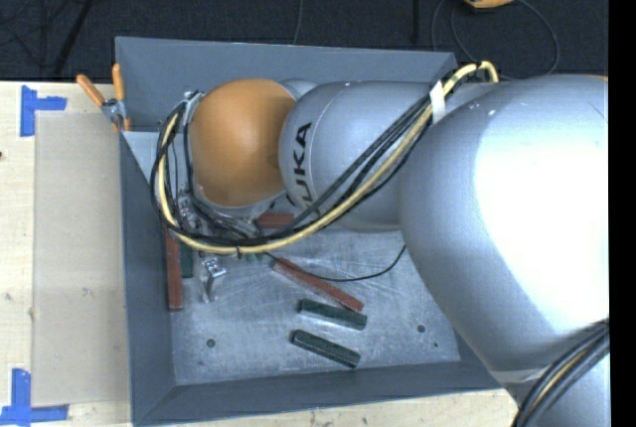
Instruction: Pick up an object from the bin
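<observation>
My gripper (210, 276) reaches down below the orange dome into the bin's left part, close to the floor. Just left of it a brown flat stick (174, 274) lies along the left wall, with a small dark green piece (187, 262) beside it. A reddish-brown stick (320, 282) lies slanted on the floor to the gripper's right, its upper end running under the arm. I see nothing held by the gripper.
Two dark green bars lie in the bin's front middle, one (334, 314) just below the reddish stick and the other (325, 348) nearer the front wall. The arm and its cables cover the bin's back and right side. A thin black wire crosses the floor.
</observation>
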Controlling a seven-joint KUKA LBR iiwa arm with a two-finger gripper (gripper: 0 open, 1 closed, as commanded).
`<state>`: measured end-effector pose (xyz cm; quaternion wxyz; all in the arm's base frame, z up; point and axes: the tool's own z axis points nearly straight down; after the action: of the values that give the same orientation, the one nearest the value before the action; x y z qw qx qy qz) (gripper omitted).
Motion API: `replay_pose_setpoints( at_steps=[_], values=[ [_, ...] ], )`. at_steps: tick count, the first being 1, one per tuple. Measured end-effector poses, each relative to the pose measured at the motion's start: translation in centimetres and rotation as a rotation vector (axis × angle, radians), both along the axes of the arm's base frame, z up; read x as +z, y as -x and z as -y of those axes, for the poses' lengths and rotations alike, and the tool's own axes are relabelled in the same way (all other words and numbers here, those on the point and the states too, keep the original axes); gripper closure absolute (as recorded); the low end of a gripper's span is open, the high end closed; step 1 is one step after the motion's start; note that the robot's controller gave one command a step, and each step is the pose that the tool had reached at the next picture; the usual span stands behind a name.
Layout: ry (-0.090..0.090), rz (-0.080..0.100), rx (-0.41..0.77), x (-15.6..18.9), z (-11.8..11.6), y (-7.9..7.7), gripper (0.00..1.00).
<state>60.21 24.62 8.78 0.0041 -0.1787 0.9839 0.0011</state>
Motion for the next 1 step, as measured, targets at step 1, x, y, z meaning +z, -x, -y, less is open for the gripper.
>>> replay_pose_setpoints(
  at_steps=[1],
  values=[
    [0.004, -0.006, 0.312, 1.31, 0.39, -1.19, 0.0]
  ],
)
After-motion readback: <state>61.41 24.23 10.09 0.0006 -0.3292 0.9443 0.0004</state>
